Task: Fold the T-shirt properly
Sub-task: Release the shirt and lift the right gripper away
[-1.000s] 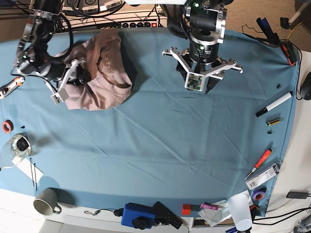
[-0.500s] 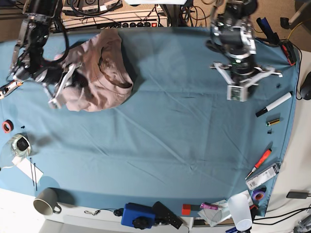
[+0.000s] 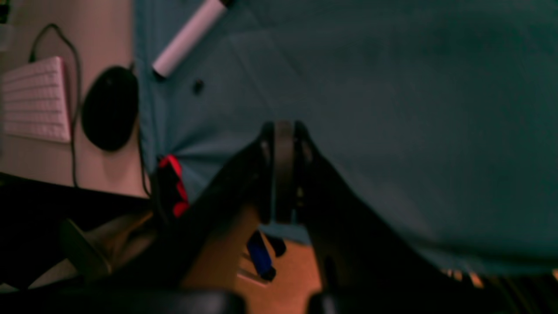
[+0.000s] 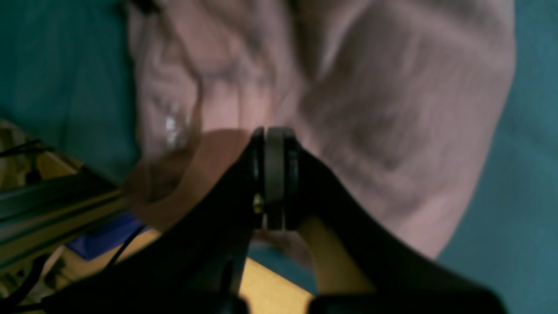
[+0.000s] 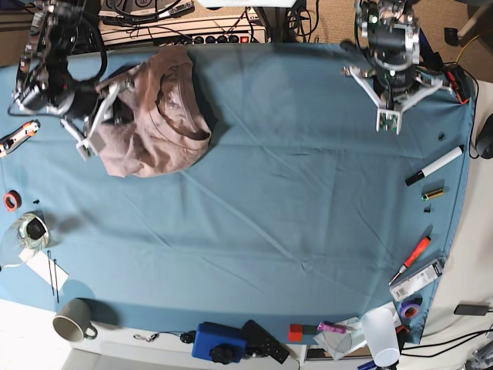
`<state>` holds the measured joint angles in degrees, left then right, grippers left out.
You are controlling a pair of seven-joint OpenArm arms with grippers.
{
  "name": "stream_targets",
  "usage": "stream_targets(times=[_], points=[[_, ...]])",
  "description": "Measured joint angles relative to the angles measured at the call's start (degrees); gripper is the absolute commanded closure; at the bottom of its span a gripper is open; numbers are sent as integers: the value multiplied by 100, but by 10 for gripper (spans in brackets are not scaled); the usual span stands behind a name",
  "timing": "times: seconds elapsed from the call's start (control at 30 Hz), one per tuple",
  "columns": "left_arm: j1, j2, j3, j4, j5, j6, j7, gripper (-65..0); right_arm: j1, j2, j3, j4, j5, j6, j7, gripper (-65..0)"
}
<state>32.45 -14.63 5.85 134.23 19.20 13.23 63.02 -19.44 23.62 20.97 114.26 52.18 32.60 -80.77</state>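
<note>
- A lab or workshop bench — a blue cloth [image 5: 293,193] covers it, with two robot arms mounted at its far edge.
- A power strip [image 5: 208,37] and tangled cables behind; markers [image 5: 435,165], tape and a mug [image 5: 73,320] along the edges.

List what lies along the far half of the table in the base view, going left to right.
Right hand → T-shirt → left hand → black-and-white marker, which lies on the blue-teal table cloth.
</note>
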Motion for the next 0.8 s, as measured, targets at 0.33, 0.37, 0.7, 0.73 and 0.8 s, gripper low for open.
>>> stream_targets(times=[0.33, 0.37, 0.7, 0.73, 0.8], points=[[857, -2, 2, -15, -321, -131, 11, 0, -1377, -173, 376, 380, -4, -2, 2, 0], [918, -2, 2, -15, -326, -136, 7, 0, -1508, -173, 376, 380, 20, -2, 17, 0], [1930, -4, 2, -15, -319, -138, -59, 0, -2791, -170, 376, 385, -146, 0, 44, 0], [2046, -4, 2, -15, -321, -138, -118, 0, -2914, -170, 376, 382, -214, -2, 39, 0], [2247, -7, 2, -15, -319, -129, -192, 0, -3139, -170, 378, 382, -321, 0, 48, 0]])
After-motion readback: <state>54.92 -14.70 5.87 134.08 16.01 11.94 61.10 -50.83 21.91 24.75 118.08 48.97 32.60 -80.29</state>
